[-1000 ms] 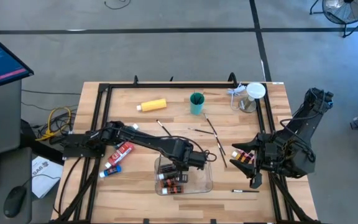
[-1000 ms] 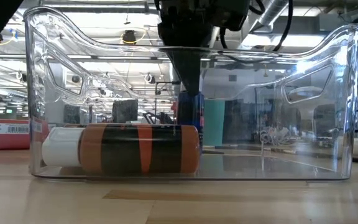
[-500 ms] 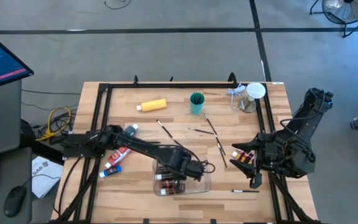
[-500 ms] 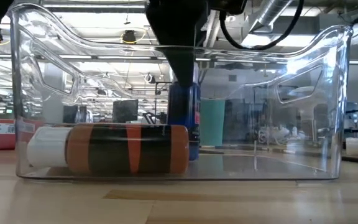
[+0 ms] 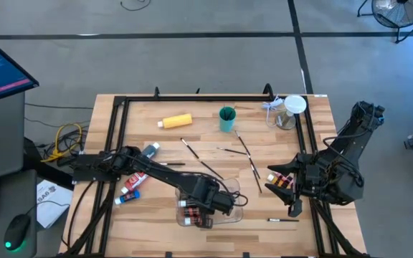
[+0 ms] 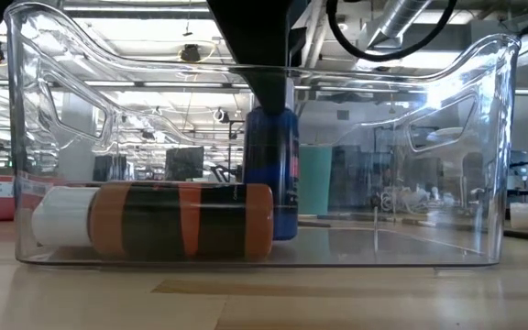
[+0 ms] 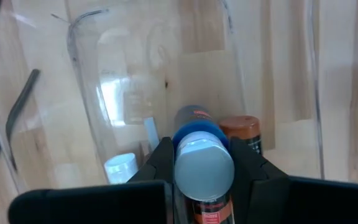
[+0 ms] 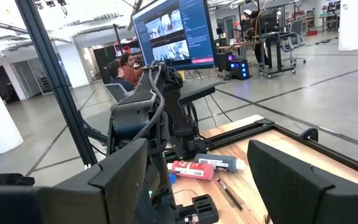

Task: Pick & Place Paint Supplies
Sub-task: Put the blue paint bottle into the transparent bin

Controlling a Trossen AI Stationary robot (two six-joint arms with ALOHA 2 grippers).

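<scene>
Left pincer (image 7: 202, 180) clamped on blue tube (image 6: 271, 174), holding upright inside clear tray (image 6: 484, 165), beside brown bottle (image 6: 181, 220), probably for clean drop. Right pincer (image 8: 197, 180) spread, parked at surface (image 5: 192, 140) edge.

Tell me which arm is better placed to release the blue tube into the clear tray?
Left: its tool holds the blue tube upright inside the clear tray. The right tool waits open at the table's right edge.
</scene>
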